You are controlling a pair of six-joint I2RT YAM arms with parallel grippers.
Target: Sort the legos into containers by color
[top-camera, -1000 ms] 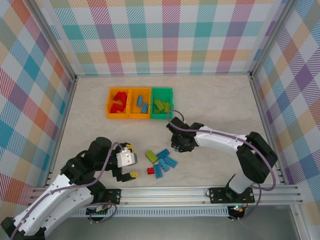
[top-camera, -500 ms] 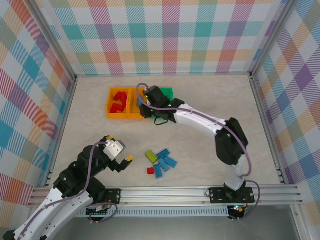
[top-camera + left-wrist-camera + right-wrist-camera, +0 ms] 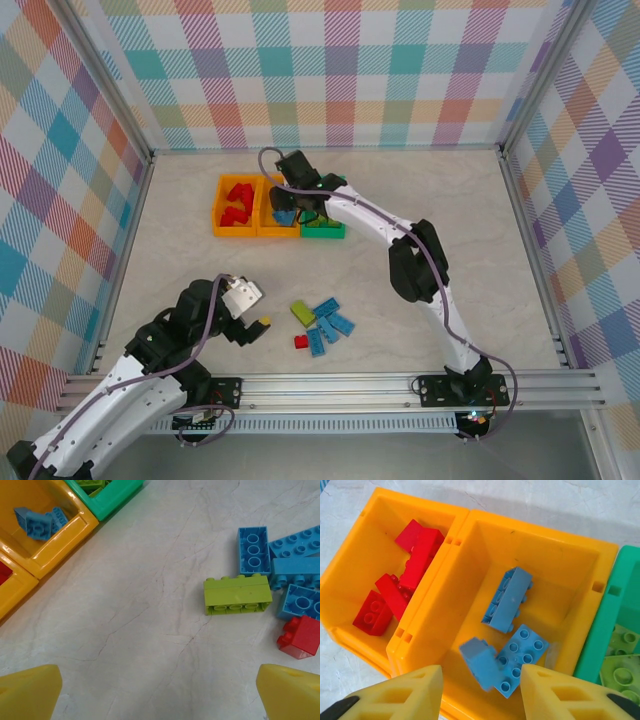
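Just swung up from the table's (image 3: 450, 200) near-edge pile (image 3: 322, 325), spreading the right gripper (image 3: 480, 680) wide, dropping a blue lego (image 3: 477, 657) into the middle container (image 3: 530, 535).

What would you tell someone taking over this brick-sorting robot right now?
Left hand: open and empty, well above the table, with the loose bricks just ahead of it.
Right hand: open above the middle orange bin; a tilted blue brick lies between its fingers, not gripped.
Done: red bricks are in the left orange bin, light blue bricks in the middle one, and lime green bricks in the green bin.
Left to do: one loose lime brick, one loose red brick and four loose blue bricks lie on the table.
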